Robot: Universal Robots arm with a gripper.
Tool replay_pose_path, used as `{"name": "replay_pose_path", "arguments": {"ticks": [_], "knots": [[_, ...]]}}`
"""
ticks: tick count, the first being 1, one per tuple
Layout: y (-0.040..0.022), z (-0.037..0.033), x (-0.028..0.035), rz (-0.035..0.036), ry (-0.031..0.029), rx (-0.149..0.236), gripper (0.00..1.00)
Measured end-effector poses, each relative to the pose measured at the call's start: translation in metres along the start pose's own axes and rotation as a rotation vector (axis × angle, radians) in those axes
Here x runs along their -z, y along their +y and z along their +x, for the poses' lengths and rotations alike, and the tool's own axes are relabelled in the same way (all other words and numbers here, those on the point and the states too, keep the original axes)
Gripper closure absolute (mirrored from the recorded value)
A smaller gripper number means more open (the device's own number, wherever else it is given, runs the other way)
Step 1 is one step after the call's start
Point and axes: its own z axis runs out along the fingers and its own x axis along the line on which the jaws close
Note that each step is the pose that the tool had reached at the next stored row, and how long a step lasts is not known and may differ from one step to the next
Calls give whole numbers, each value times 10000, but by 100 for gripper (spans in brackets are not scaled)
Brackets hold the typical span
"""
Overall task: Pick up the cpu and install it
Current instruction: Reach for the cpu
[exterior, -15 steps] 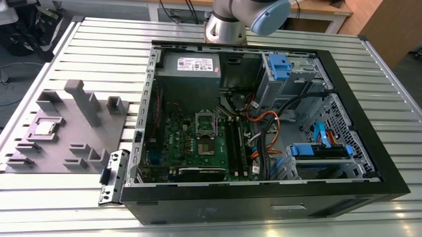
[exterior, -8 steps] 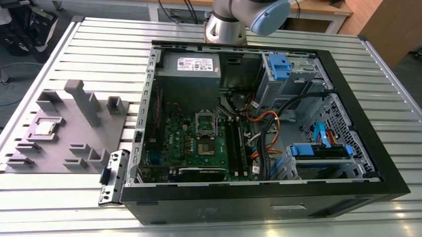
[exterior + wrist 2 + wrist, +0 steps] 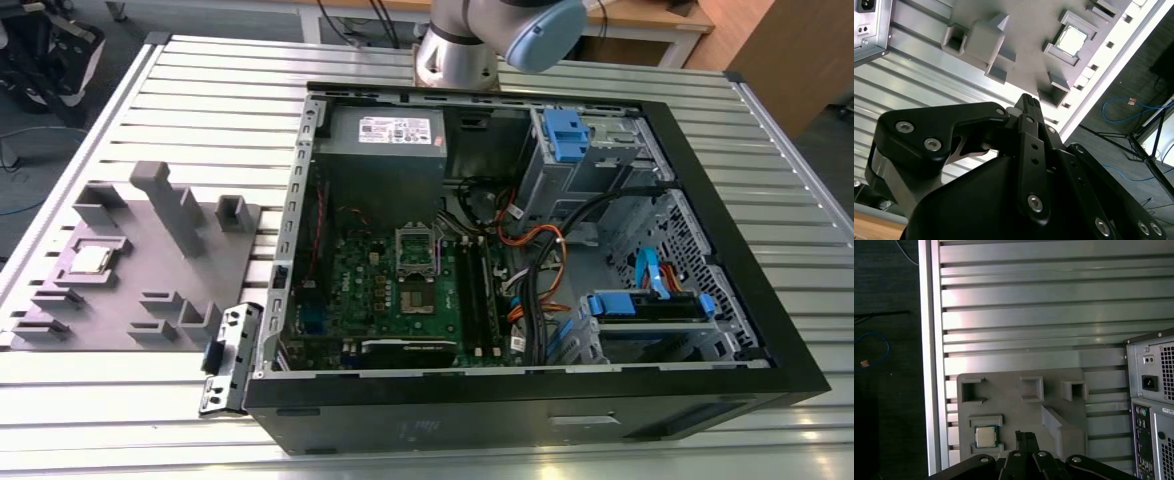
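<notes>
Silvery cpu (image 3: 91,260) sits untouched in a recess of the grey tray (image 3: 160,300) on the counter (image 3: 200,100). The claw (image 3: 1027,101), pinched narrow and empty, hovers above that tray. Pickup and installation, 2 steps, remain.

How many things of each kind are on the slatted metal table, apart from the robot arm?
Small flat square silvery-grey cpu: 1
Grey plastic holder plate with pockets: 1
Open black computer case: 1
Loose silvery metal bracket: 1
Total: 4
</notes>
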Motion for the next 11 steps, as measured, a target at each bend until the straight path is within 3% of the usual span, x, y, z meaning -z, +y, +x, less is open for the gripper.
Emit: {"name": "replay_pose_path", "arguments": {"ticks": [11], "knots": [[-1,14,-3,0,0,0,89]]}}
